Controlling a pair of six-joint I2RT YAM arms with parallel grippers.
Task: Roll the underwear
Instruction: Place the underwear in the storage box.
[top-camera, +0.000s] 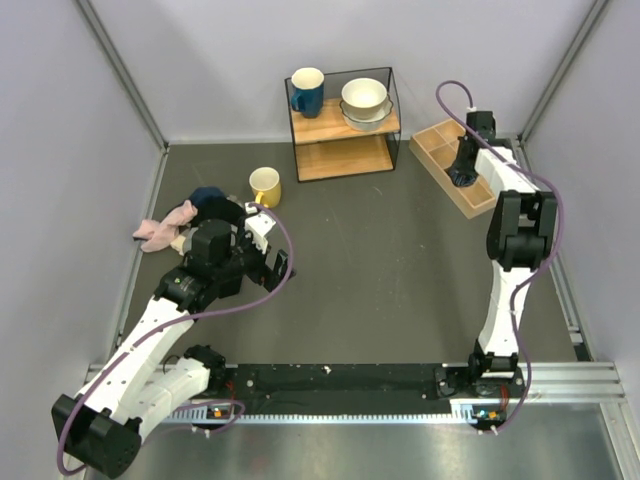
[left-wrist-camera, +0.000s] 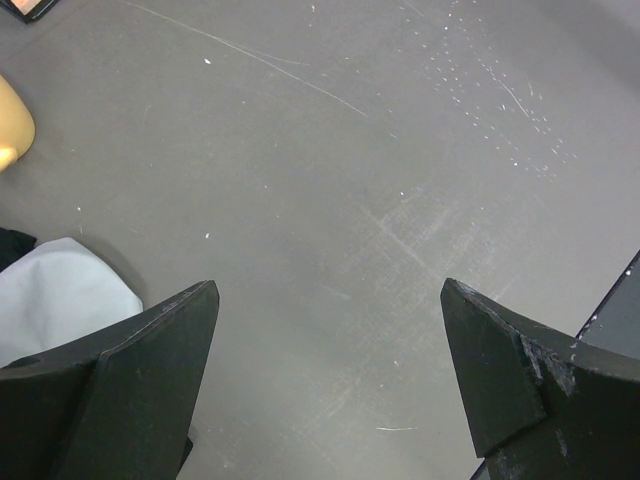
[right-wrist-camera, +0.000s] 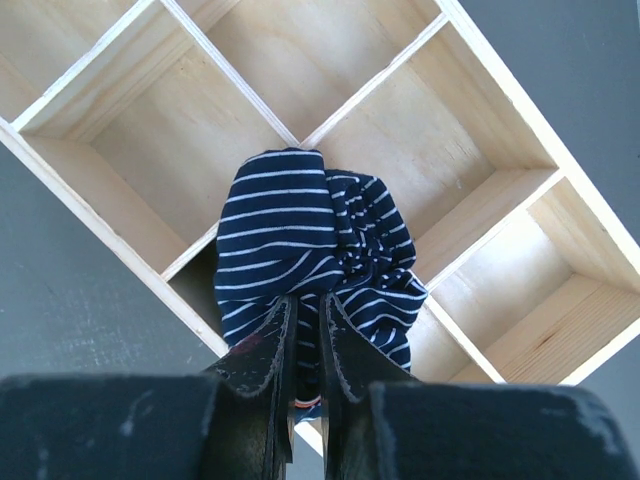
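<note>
**Item 1: underwear (right-wrist-camera: 310, 250).** Navy with thin white stripes, bunched into a loose bundle. In the right wrist view it spreads from the fingertips toward 12 o'clock, with a looser fold bulging to 2 o'clock. It lies over a divider of the wooden tray (right-wrist-camera: 150, 150). Whether it rests on the tray floor cannot be told.

**Item 2: right gripper (right-wrist-camera: 307, 312).** The jaws are narrow and pinch the lower edge of the bundle, with fabric showing on both sides of the fingers. In the top view it is poised over the tray at 2 o'clock on the table (top-camera: 400, 260).

**Item 3: left gripper (left-wrist-camera: 328, 290).** The jaws are spread wide and hold nothing, with bare table between them. It is at 9 o'clock on the table, well apart from the underwear.

**Item 4: sundries.**
- A pale cloth (left-wrist-camera: 60, 290) lies just beside the left finger, at 9 o'clock in the left wrist view.
- A pink cloth (top-camera: 160, 228) and a yellow mug (top-camera: 265, 186) sit near the left arm.
- A shelf (top-camera: 345, 150) at 12 o'clock holds a blue mug (top-camera: 307, 90) and bowls (top-camera: 364, 100).
</note>
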